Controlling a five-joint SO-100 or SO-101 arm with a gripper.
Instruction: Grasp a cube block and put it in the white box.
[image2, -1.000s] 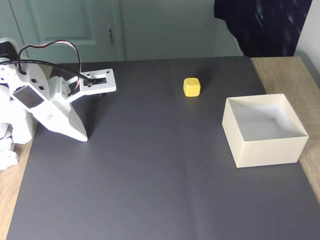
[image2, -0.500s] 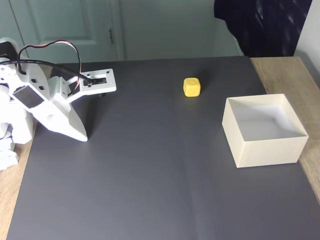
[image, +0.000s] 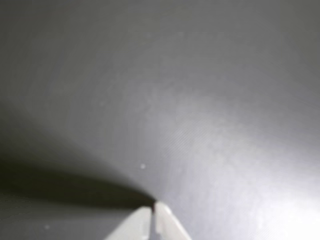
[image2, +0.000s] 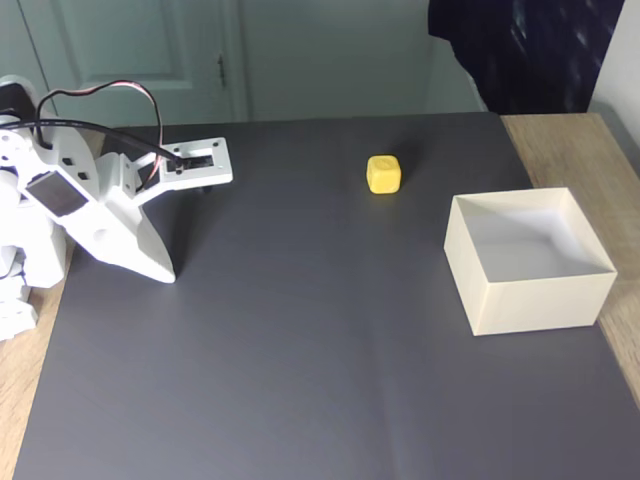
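Gripper (image2: 165, 275) clenched, empty, tips down on dark mat (image2: 300, 350) near its left edge. Cube block (image2: 383, 173) well apart, toward far edge; white box (image2: 528, 262) at right edge.

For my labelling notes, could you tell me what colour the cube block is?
The cube block is bright yellow, seen best in the fixed view.
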